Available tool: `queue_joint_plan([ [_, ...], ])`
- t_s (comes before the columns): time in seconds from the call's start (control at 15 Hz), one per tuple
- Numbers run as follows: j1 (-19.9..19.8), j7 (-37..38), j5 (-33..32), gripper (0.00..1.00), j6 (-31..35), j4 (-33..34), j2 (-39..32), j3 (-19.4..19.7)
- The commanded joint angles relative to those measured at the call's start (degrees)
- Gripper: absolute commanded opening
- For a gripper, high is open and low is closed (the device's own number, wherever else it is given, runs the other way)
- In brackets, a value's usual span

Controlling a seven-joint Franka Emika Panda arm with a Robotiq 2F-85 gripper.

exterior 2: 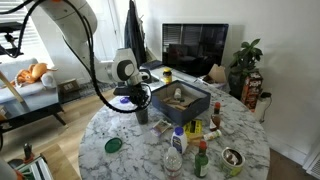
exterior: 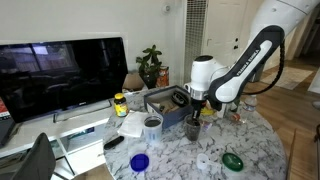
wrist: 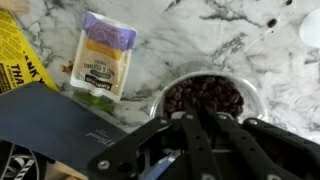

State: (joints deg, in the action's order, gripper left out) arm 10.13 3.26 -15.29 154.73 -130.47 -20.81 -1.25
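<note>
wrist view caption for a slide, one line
Gripper at the rim of a glass cup of dark beans on a marble table, a purple-topped packet beside it.

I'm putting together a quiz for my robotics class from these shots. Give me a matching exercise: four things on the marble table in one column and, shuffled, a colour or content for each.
Things:
1. sachet
2. glass cup
3. box
4. round lid

Descriptions:
a. green
b. filled with dark beans
c. purple top edge
d. dark navy

Pairs: 1-c, 2-b, 3-d, 4-a.
</note>
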Motion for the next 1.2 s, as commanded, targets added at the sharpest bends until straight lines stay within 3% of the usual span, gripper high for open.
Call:
queue_joint_plan([
  [0.0, 1.38, 2.17, -1.44, 0.03, -4.09, -1.07, 3.64, 1.07],
  [0.33, 1.25, 4.16, -1.41, 0.03, -10.06, -1.56, 7.21, 0.3],
  [0.73, 1.52, 5.17, 0.72, 0.03, -11.38, -5.54, 14.33, -3.35],
  [1.13, 2.11, 1.32, 11.42, 0.03, -10.68, -10.46, 16.65, -9.64],
])
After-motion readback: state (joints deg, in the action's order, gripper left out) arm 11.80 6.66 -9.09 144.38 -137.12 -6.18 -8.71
